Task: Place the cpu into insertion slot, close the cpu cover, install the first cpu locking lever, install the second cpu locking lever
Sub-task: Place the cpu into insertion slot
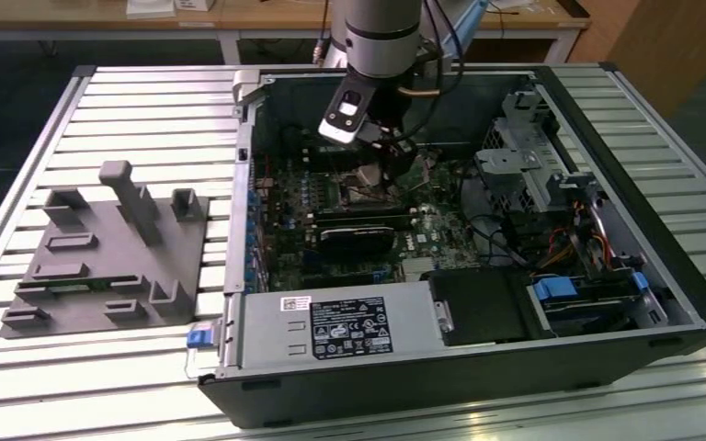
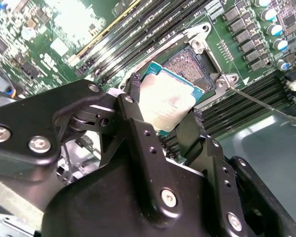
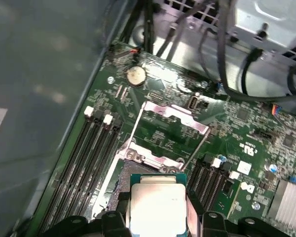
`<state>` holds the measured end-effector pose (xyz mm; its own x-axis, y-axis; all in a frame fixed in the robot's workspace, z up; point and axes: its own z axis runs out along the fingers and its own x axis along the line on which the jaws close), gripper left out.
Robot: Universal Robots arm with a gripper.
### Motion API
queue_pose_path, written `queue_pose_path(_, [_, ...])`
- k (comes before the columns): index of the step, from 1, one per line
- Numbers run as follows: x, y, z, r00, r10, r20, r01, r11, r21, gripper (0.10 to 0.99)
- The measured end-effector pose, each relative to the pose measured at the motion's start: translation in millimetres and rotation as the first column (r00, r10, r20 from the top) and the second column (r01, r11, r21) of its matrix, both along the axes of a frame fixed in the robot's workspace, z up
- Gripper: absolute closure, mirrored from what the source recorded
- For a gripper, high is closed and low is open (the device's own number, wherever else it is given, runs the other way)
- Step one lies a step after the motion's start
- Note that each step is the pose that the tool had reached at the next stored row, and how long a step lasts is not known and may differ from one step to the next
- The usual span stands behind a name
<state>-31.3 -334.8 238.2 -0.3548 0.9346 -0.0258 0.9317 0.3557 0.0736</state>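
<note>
My gripper is shut on the cpu, a flat square chip with a silvery top, its black fingers pressing two opposite edges. The chip hangs tilted just above and beside the insertion slot, whose dark centre lies open inside its silvery frame. In the first wrist view the cpu sits between the fingertips, and the cpu cover stands swung open beyond the socket. A thin locking lever lies released beside the slot. In the exterior view the gripper is low inside the case over the socket.
Long black memory slots run next to the socket. Black cables hang by the drive cage. A grey power-supply box fills the case front. A grey fixture stands on the slatted table at the exterior view's left.
</note>
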Motion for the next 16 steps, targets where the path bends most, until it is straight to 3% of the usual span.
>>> queue_pose_path(8, [0.0, 0.0, -0.1, 0.9954, -0.096, 0.0026, 0.096, 0.9954, -0.009, 0.553])
queue_pose_path(16, [0.0, 0.0, -0.4, 0.9807, -0.196, 0.0049, 0.196, 0.9806, -0.013, 0.553])
